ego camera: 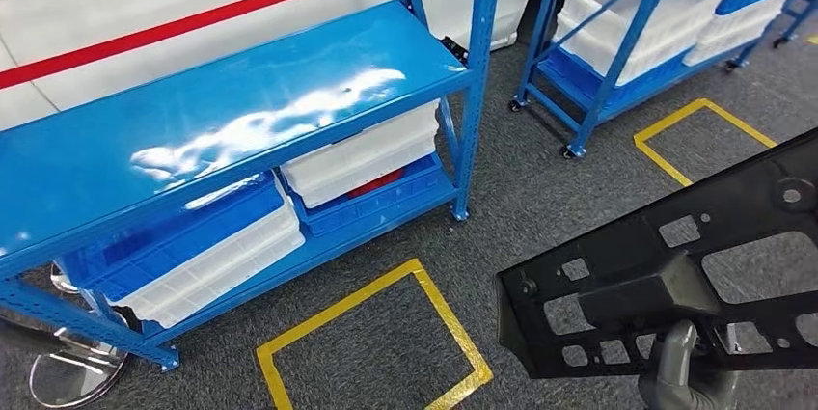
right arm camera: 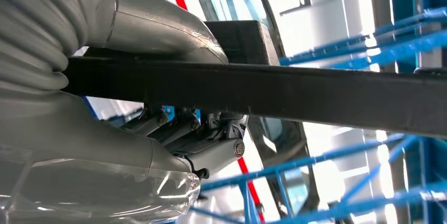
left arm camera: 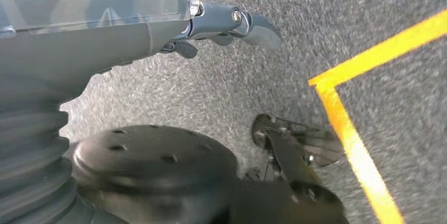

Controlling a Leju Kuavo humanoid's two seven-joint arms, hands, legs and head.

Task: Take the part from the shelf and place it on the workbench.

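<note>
The part (ego camera: 617, 251) is a flat black panel with several rectangular cut-outs, held out over the grey floor at the lower right of the head view. My right hand (ego camera: 680, 371) grips it from below, the grey thumb lying up against its near face. In the right wrist view the part (right arm camera: 316, 95) runs edge-on across the picture, clamped between the thumb (right arm camera: 153, 29) on one side and the dark fingers (right arm camera: 205, 139) on the other. My left hand (left arm camera: 158, 29) hangs over the carpet, its fingers (left arm camera: 248, 23) loosely extended and holding nothing.
A blue shelf (ego camera: 241, 111) stands at the left with a bare glossy top and white bins (ego camera: 362, 154) below. A second blue shelf (ego camera: 617, 63) with white bins is at the upper right. Yellow tape squares (ego camera: 371, 342) mark the floor. A white car (ego camera: 145, 5) stands behind.
</note>
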